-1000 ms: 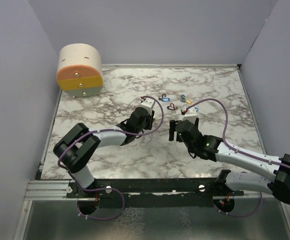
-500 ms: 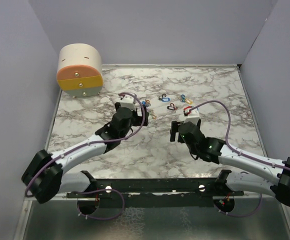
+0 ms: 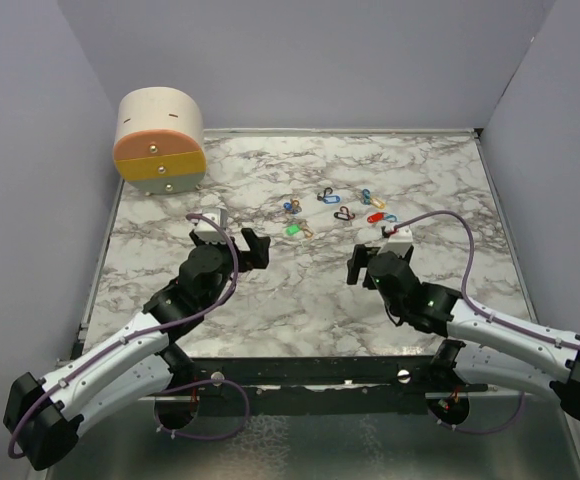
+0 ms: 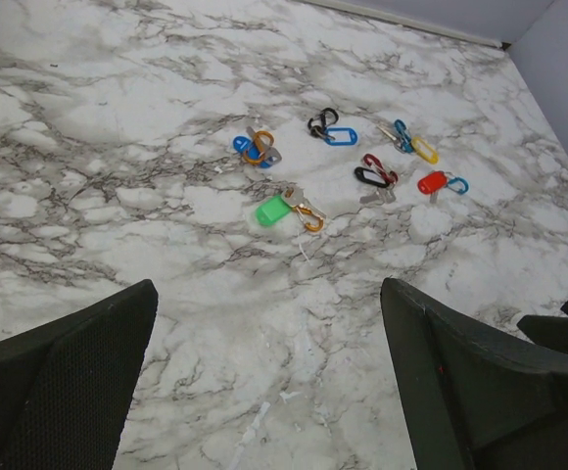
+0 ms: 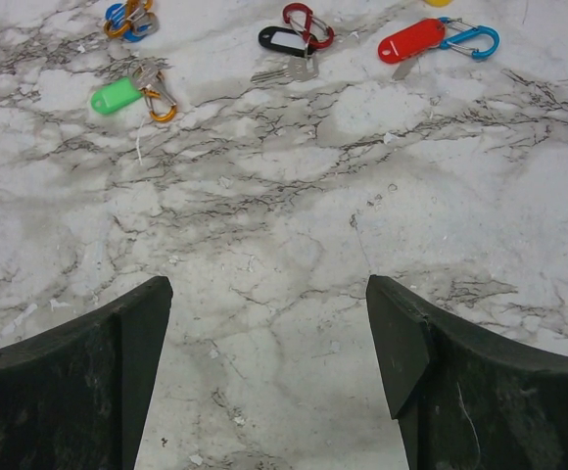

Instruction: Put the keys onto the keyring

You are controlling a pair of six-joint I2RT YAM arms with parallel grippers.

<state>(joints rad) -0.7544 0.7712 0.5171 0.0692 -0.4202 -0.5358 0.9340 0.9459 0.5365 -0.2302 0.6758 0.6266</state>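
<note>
Left end effector [image 4: 267, 286]: I found it spread, empty.
Right end effector [image 5: 268, 280]: likewise.
Green key [image 4: 273, 211]: lay ahead, closer to left.

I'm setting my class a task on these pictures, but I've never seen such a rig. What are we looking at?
Two robot arms sit at a marble table. One picture looks down from above; the other two come from wrist cameras, so the dark shapes at the bottom are fingers. The left gripper and right gripper are open, holding nothing. Small keys with coloured tags lie ahead; a round drawer box stands far left.
</note>
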